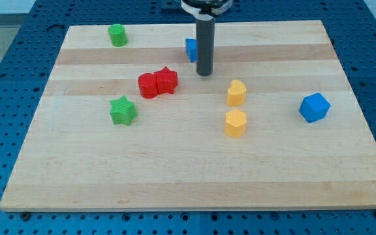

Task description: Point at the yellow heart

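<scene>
The yellow heart [237, 93] lies right of the board's middle. A second yellow block [235, 123], roughly hexagonal, lies just below it. My tip [204, 73] rests on the board up and to the left of the yellow heart, with a clear gap between them. A blue block [190, 49] sits just left of the rod and is partly hidden by it.
A red cylinder [148, 85] and a red star [167, 80] touch each other left of my tip. A green star [123, 110] lies lower left of them. A green block [117, 34] sits near the top left. A blue block [314, 108] lies at the right.
</scene>
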Motion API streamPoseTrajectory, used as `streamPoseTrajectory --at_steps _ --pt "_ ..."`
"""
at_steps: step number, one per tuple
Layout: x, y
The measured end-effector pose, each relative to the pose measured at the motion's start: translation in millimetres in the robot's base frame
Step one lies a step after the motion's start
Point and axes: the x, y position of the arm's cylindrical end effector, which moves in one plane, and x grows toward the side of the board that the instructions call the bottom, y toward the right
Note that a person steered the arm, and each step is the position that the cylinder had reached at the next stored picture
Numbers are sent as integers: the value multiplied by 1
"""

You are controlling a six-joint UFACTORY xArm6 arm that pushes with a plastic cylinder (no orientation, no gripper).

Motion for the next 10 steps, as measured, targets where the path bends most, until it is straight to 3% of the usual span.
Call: streamPoseTrajectory --at_steps 10 --pt "16 42"
